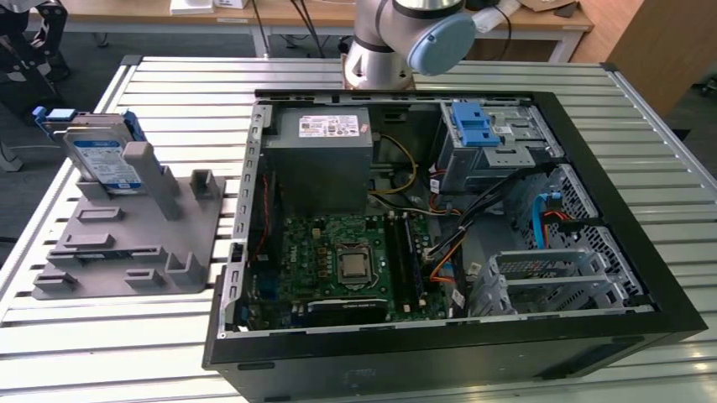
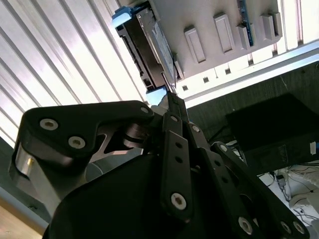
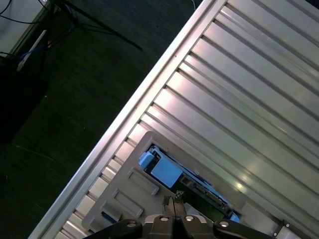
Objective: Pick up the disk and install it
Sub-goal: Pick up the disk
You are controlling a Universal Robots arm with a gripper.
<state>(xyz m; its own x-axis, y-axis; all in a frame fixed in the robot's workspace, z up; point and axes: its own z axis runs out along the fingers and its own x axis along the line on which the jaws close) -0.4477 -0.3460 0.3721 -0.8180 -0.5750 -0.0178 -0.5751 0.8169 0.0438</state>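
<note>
The disk [image 1: 107, 159] stands on edge in a slot at the far end of a grey holder [image 1: 123, 243], on the exterior view's left. It is silver with a white-and-blue label and blue side rails. In the first wrist view my gripper [image 3: 173, 203] hangs above the disk [image 3: 167, 172], with its fingertips pressed together and nothing between them. The second wrist view shows the thin fingertips of the gripper [image 2: 167, 85] pointing at the disk [image 2: 144, 45], with some distance still between them.
An open black computer case [image 1: 627, 336] lies on the slatted metal table [image 1: 191, 92], with a drive cage and blue latch [image 1: 476, 126] at its far corner. The arm's base [image 1: 375, 63] stands behind the case. The table's edge and dark floor [image 3: 75, 99] lie near the holder.
</note>
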